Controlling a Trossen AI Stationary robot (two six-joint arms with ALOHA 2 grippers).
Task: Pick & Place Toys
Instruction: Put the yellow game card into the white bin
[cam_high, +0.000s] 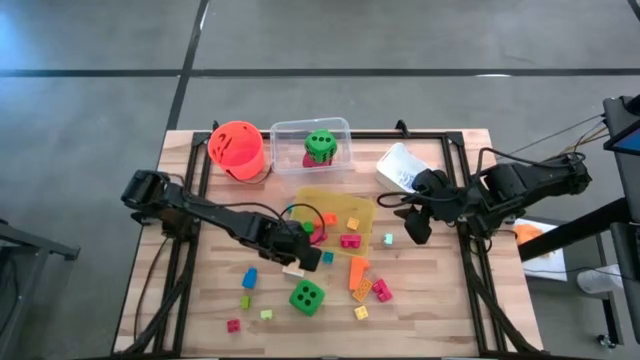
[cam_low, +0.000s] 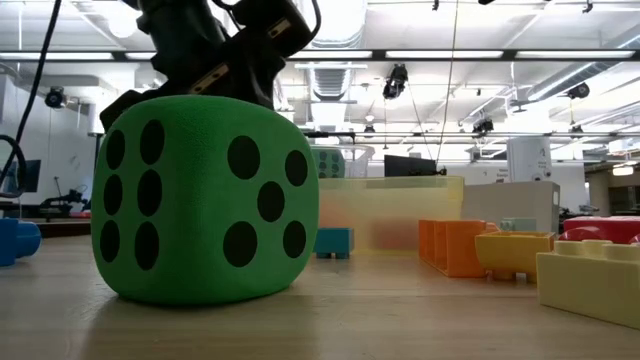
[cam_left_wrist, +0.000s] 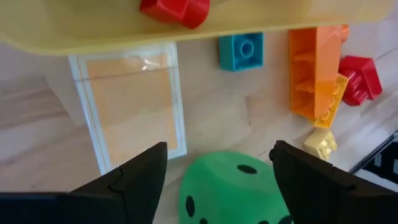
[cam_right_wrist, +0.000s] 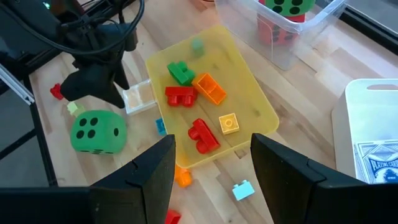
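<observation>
A: Surface status?

B: Light wooden slat table (cam_high: 420, 300) on a dark frame, grey concrete floor around it. Orange bucket (cam_high: 237, 149) at the far edge, clear tray (cam_high: 340, 131) just beside it with a green die (cam_high: 320, 146) on something red inside. White tray (cam_high: 395, 160) near the right arm. Yellow tray (cam_high: 360, 205) mid-table.

A: Toys?

B: Scattered. In the yellow tray: red blocks (cam_right_wrist: 180, 95), green block (cam_right_wrist: 180, 73), orange block (cam_right_wrist: 209, 88), yellow block (cam_right_wrist: 228, 122). Loose on the wood: big green dotted die (cam_high: 307, 296) toward the near edge, long orange block (cam_high: 357, 272) beside it, blue block (cam_high: 249, 277), small pink, green and yellow pieces near the front. A clear flat card or lid (cam_left_wrist: 134, 99) lies just outside the yellow tray's edge.

A: Left gripper?

B: Left gripper (cam_left_wrist: 217, 177) is over the table centre, just past the yellow tray's near-left corner, above the green die. Fingers spread apart, nothing between them; the die sits below the gap.

A: Right gripper?

B: Right gripper (cam_right_wrist: 211, 165) is raised at the right side near the white tray, looking down at the yellow tray. Fingers parted, empty.

A: Room?

B: Low view: the die fills the left foreground, left arm above it. Behind: open workshop, ceiling strip lights, monitors, benches. No detail beyond that.
</observation>
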